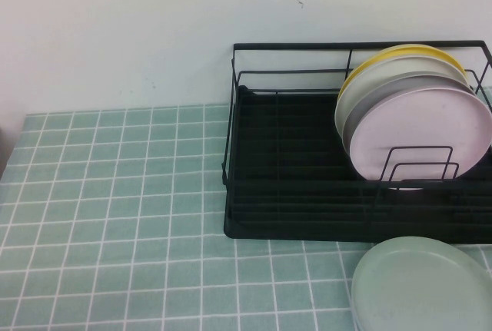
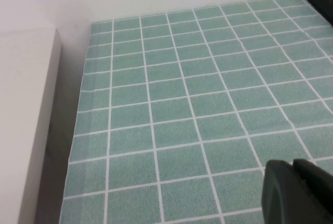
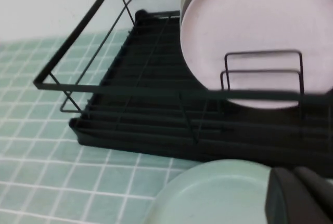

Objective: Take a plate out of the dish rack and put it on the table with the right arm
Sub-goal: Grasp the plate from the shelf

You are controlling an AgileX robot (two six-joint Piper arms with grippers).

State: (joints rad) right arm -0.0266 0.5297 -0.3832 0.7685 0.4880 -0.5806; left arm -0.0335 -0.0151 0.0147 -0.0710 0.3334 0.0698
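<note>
Clearly the reach has not begun: the pink plate stands upright in the dish rack, frontmost of a leaning stack behind the wire dividers. The right end effector, pressed together and empty, hovers above the pale green plate lying on the tabletop in front of the rack. It must spread, rise and take the pink rim. The left end effector hangs over bare tiles; I cannot tell its state. No writing shows.
</note>
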